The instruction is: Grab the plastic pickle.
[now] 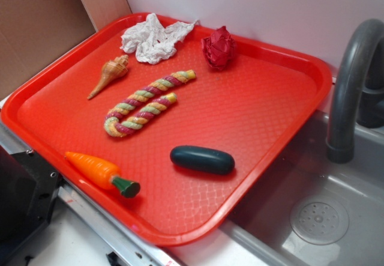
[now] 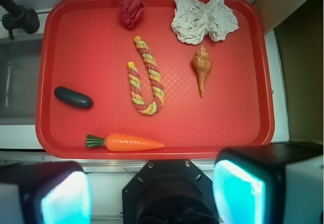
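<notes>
Wrist view: the gripper hangs spread wide and empty above the near rim of a red plastic tray, its two teal-lit fingers blurred at the bottom corners of the frame and touching nothing. The smooth dark green capsule-shaped plastic pickle lies flat on the tray's left side, close to the left rim, its long axis running roughly left to right with the right end tipped slightly toward the camera. Below and to its right, well apart from it, an orange plastic carrot with a green top lies along the near rim, leaf end pointing left. A twisted multicoloured rope bent into a U sits mid-tray, beside a tan spiral seashell; a crumpled white cloth and a crumpled red paper ball rest by the far rim. In the exterior view the pickle lies near the tray edge that borders a grey sink with a grey curved faucet.
</notes>
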Tool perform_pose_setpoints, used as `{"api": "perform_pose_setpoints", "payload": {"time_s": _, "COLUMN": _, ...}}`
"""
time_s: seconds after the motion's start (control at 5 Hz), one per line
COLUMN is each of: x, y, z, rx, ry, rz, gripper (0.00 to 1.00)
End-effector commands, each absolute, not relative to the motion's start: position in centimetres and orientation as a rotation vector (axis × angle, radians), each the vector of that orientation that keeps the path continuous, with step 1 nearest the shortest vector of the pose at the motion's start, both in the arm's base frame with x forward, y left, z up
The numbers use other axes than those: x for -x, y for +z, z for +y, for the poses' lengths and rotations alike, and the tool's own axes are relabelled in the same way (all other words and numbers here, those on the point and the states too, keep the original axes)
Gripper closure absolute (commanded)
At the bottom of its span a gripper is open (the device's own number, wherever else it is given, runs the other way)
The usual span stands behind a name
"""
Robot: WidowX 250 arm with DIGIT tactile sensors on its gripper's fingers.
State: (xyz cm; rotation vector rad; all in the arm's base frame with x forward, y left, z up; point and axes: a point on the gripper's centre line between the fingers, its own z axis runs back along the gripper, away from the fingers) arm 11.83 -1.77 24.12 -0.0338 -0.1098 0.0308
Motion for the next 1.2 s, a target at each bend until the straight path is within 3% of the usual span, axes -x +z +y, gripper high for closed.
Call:
{"api": "perform_pose_setpoints", "payload": {"time_s": 0.0, "x": -11.8, "y": 24.1, "z": -1.8, "rx": 0.034, "ry": 0.031, "rz": -0.11, "gripper": 0.0}}
{"api": "perform_pose_setpoints", "payload": {"time_s": 0.2, "x": -14.4, "y": 23.6, "z": -4.9, "rx": 0.004, "ry": -0.221, "rz": -0.159, "gripper": 0.0}}
{"api": "perform_pose_setpoints", "payload": {"time_s": 0.6, "x": -16.4, "y": 20.6, "z": -10.5, "rx": -0.02, "ry": -0.696, "rz": -0.175, "gripper": 0.0}}
{"api": "perform_pose_setpoints", "payload": {"time_s": 0.8, "x": -17.4, "y": 16.5, "z": -13.5, "rx": -0.05, "ry": -0.861, "rz": -0.179, "gripper": 0.0}}
{"api": "perform_pose_setpoints", "payload": {"time_s": 1.0, "x": -18.2, "y": 11.8, "z": -15.4, "rx": -0.053, "ry": -0.907, "rz": -0.131, "gripper": 0.0}}
